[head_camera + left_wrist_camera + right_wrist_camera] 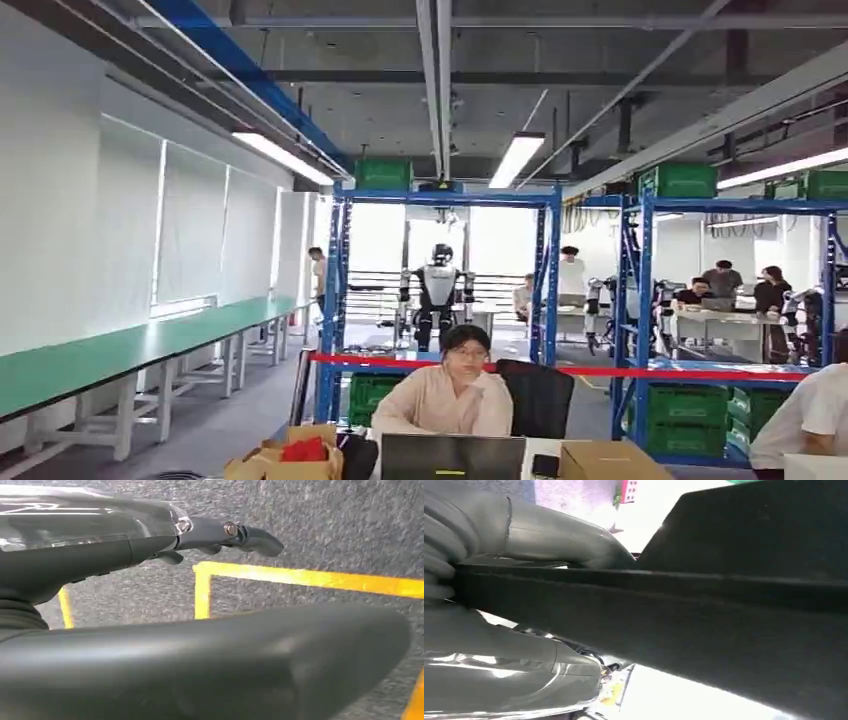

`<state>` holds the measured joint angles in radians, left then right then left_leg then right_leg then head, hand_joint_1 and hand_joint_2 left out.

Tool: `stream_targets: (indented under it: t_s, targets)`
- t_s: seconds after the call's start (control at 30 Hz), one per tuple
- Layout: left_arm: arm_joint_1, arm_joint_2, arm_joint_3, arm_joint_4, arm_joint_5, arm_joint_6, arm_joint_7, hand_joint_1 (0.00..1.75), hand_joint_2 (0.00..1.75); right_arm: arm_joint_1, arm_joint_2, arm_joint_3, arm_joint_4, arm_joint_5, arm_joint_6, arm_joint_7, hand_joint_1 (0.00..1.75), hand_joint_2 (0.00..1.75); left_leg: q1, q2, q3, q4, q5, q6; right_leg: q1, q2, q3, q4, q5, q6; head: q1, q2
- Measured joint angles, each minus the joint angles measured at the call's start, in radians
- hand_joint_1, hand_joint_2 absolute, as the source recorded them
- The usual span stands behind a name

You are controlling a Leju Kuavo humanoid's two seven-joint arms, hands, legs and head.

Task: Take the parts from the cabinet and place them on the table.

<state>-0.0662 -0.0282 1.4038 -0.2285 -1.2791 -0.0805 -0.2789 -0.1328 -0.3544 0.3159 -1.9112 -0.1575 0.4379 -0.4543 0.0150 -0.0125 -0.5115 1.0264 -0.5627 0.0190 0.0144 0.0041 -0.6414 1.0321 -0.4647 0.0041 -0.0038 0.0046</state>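
Observation:
In the right wrist view my right hand (531, 537) grips a flat black part (724, 625). The grey thumb lies over one face of the part and the other fingers sit under it. The part hides most of what lies beyond. In the left wrist view my left hand (115, 555) hangs over grey floor, its fingers (250, 537) stretched out and holding nothing. Ahead in the head view stands a blue shelving rack (335, 300) with green crates (375, 395) on its lower level.
A person (447, 395) sits at a desk behind a laptop (452, 457), with cardboard boxes (290, 455) beside it. Red tape (600, 371) runs across the racks. A long green workbench (120, 350) lines the left wall. Yellow floor tape (300, 577) lies under my left hand.

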Motion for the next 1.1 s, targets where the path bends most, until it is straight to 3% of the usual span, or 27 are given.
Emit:
stream_targets:
  t_s: [0.07, 0.1, 0.13, 0.23, 0.27, 0.3, 0.4, 0.43, 0.47, 0.53, 0.6, 0.63, 0.67, 0.73, 0.77, 0.8, 0.83, 0.9, 0.93, 0.97, 1.0, 1.03, 1.07, 1.1]
  targets:
    - [0.000, 0.000, 0.000, 0.000, -0.001, -0.001, 0.000, 0.00, 0.00, -0.001, 0.000, 0.001, -0.002, -0.001, 0.000, -0.001, 1.75, 1.75, -0.004, 0.002, 0.017, -0.003, 0.005, -0.010, -0.007, 0.002, 0.031, -0.021, -0.004, -0.009, 0.002, 0.001]
    - [-0.002, -0.001, 0.000, 0.000, 0.000, -0.002, 0.000, 0.00, 0.00, -0.001, 0.000, 0.001, -0.002, -0.001, 0.000, -0.001, 1.75, 1.75, -0.003, 0.003, 0.018, 0.012, -0.007, -0.011, -0.011, 0.000, 0.050, -0.034, -0.004, -0.011, 0.002, 0.000]
    - [-0.006, -0.002, 0.000, 0.000, -0.001, -0.002, -0.001, 0.00, 0.00, -0.004, 0.000, 0.001, -0.002, -0.001, 0.000, -0.003, 1.75, 1.75, -0.002, 0.003, -0.006, 0.058, -0.022, -0.013, -0.013, -0.002, 0.061, -0.039, -0.008, -0.017, 0.002, 0.000]
    - [-0.005, 0.000, 0.000, 0.000, -0.001, -0.001, 0.000, 0.00, 0.00, 0.003, 0.000, 0.004, -0.002, -0.001, 0.000, -0.005, 1.75, 1.75, 0.001, 0.004, -0.145, 0.262, -0.100, -0.026, -0.013, -0.002, 0.075, -0.039, -0.026, -0.020, 0.002, -0.001]
    - [-0.002, 0.000, 0.000, 0.000, 0.000, 0.000, 0.000, 0.00, 0.00, 0.007, 0.000, 0.005, -0.001, -0.001, 0.000, -0.005, 1.75, 1.75, 0.002, 0.004, -0.172, 0.282, -0.097, -0.028, -0.013, -0.001, 0.083, -0.039, -0.032, -0.020, 0.002, -0.001]
    - [0.001, 0.001, 0.000, 0.000, -0.001, 0.000, 0.000, 0.00, 0.00, 0.009, 0.000, 0.005, -0.001, -0.001, 0.000, -0.006, 1.75, 1.75, 0.004, 0.004, -0.176, 0.260, -0.069, -0.032, -0.014, 0.001, 0.093, -0.039, -0.040, -0.018, 0.002, -0.001]
    - [0.002, 0.000, 0.000, 0.000, -0.001, 0.000, 0.000, 0.00, 0.00, 0.012, 0.000, 0.005, -0.001, -0.002, 0.000, -0.008, 1.75, 1.75, 0.012, 0.005, -0.121, 0.039, 0.114, -0.035, -0.018, 0.001, 0.132, -0.038, -0.074, -0.002, 0.002, -0.001]
    - [0.001, 0.000, 0.000, 0.000, -0.001, 0.000, 0.000, 0.00, 0.00, 0.012, 0.000, 0.005, 0.000, -0.002, 0.000, -0.009, 1.75, 1.75, 0.005, 0.004, -0.127, 0.043, 0.099, -0.032, -0.016, 0.002, 0.138, -0.034, -0.079, 0.004, 0.002, -0.001]
    - [-0.001, 0.001, 0.000, 0.000, -0.001, 0.000, 0.000, 0.00, 0.00, 0.013, 0.000, 0.005, -0.002, -0.003, 0.000, -0.011, 1.75, 1.75, 0.000, 0.007, -0.120, 0.018, 0.081, -0.020, -0.016, 0.002, 0.125, -0.031, -0.082, 0.010, 0.002, 0.000]
    - [0.003, 0.001, 0.000, 0.000, -0.001, 0.001, 0.002, 0.00, 0.00, 0.018, 0.001, 0.005, -0.002, -0.002, -0.003, -0.018, 1.75, 1.75, -0.004, 0.007, -0.123, 0.023, 0.081, -0.001, -0.017, 0.002, 0.132, -0.030, -0.087, 0.021, 0.001, 0.000]
    - [0.002, 0.001, 0.000, 0.000, -0.001, 0.001, 0.001, 0.00, 0.00, 0.017, 0.002, 0.005, -0.002, -0.001, -0.008, -0.025, 1.75, 1.75, 0.003, 0.005, -0.102, 0.014, 0.077, 0.008, -0.020, 0.000, 0.137, -0.019, -0.097, 0.031, 0.002, 0.000]
    - [0.001, 0.002, 0.000, 0.000, -0.001, 0.002, 0.001, 0.00, 0.00, 0.015, 0.002, 0.005, -0.003, 0.002, -0.010, -0.028, 1.75, 1.75, 0.005, 0.004, -0.093, 0.011, 0.073, 0.014, -0.020, 0.000, 0.118, 0.025, -0.113, 0.035, 0.001, 0.000]
    - [0.000, 0.003, 0.000, 0.000, -0.001, 0.002, 0.001, 0.00, 0.00, 0.015, 0.003, 0.005, -0.002, 0.005, -0.015, -0.031, 1.75, 1.75, 0.005, 0.005, -0.086, 0.011, 0.068, 0.018, -0.022, 0.000, 0.080, 0.093, -0.140, 0.040, 0.001, -0.001]
    - [-0.002, 0.003, 0.000, 0.000, -0.001, 0.002, 0.001, 0.00, 0.00, 0.019, 0.007, 0.006, 0.000, 0.013, -0.021, -0.032, 1.75, 1.75, 0.003, 0.004, -0.076, 0.011, 0.055, 0.020, -0.023, -0.001, -0.023, 0.247, -0.193, 0.045, 0.001, -0.001]
    - [-0.001, 0.003, 0.000, 0.000, -0.001, 0.002, 0.001, 0.00, 0.00, 0.021, 0.010, 0.006, 0.001, 0.016, -0.024, -0.034, 1.75, 1.75, 0.002, 0.004, -0.068, 0.011, 0.049, 0.019, -0.023, -0.001, -0.057, 0.285, -0.194, 0.045, 0.001, -0.001]
    - [0.001, 0.003, 0.000, 0.000, -0.001, 0.002, 0.001, 0.00, 0.00, 0.022, 0.013, 0.006, 0.002, 0.019, -0.027, -0.035, 1.75, 1.75, 0.000, 0.004, -0.057, 0.011, 0.041, 0.019, -0.023, 0.000, -0.067, 0.271, -0.165, 0.043, 0.001, -0.001]
    - [0.001, 0.003, 0.000, 0.000, -0.002, 0.002, 0.001, 0.00, 0.00, 0.022, 0.015, 0.006, 0.002, 0.021, -0.028, -0.036, 1.75, 1.75, -0.001, 0.003, -0.045, 0.011, 0.033, 0.019, -0.022, 0.000, -0.055, 0.219, -0.118, 0.039, 0.001, -0.001]
    - [-0.001, 0.003, 0.000, 0.000, -0.002, 0.002, -0.002, 0.00, 0.00, 0.021, 0.019, 0.005, 0.002, 0.028, -0.031, -0.037, 1.75, 1.75, -0.003, 0.001, -0.018, 0.009, 0.015, 0.015, -0.015, 0.000, -0.002, 0.051, 0.008, 0.020, 0.001, -0.001]
    - [0.000, 0.001, 0.000, 0.000, -0.002, 0.002, -0.003, 0.00, 0.00, 0.020, 0.020, 0.005, 0.002, 0.030, -0.032, -0.037, 1.75, 1.75, 0.001, 0.002, -0.015, 0.003, 0.010, 0.011, -0.009, -0.003, 0.004, 0.030, 0.006, 0.008, 0.002, -0.001]
    - [-0.002, 0.000, 0.000, 0.000, -0.001, 0.003, -0.005, 0.00, 0.00, 0.019, 0.024, 0.006, 0.004, 0.034, -0.035, -0.037, 1.75, 1.75, 0.002, 0.000, -0.014, 0.001, 0.009, 0.007, -0.001, -0.004, 0.001, 0.013, -0.017, -0.001, 0.000, 0.000]
    - [-0.003, 0.000, 0.000, 0.000, -0.001, 0.004, -0.006, 0.00, 0.00, 0.016, 0.024, 0.006, 0.004, 0.040, -0.037, -0.036, 1.75, 1.75, 0.003, 0.002, -0.016, -0.001, 0.004, -0.003, 0.001, -0.001, 0.005, 0.001, -0.001, -0.006, 0.000, 0.001]
    - [-0.001, -0.001, 0.000, 0.000, -0.002, 0.004, -0.006, 0.00, 0.00, 0.016, 0.026, 0.005, 0.004, 0.042, -0.040, -0.035, 1.75, 1.75, 0.000, 0.004, -0.007, 0.004, 0.008, -0.007, 0.003, 0.002, 0.010, -0.009, -0.005, -0.011, -0.001, 0.000]
    - [0.000, -0.001, 0.000, 0.000, -0.002, 0.003, -0.007, 0.00, 0.00, 0.012, 0.029, 0.006, 0.004, 0.049, -0.041, -0.032, 1.75, 1.75, 0.000, 0.004, 0.006, -0.005, 0.012, -0.012, 0.003, 0.001, 0.023, -0.013, -0.009, -0.017, 0.002, 0.001]
    - [-0.003, -0.001, 0.000, 0.000, -0.002, 0.003, -0.006, 0.00, 0.00, 0.006, 0.036, 0.007, 0.004, 0.059, -0.045, -0.025, 1.75, 1.75, 0.001, 0.005, 0.008, -0.001, 0.003, -0.014, -0.009, 0.000, 0.045, -0.029, -0.006, -0.019, 0.002, 0.000]
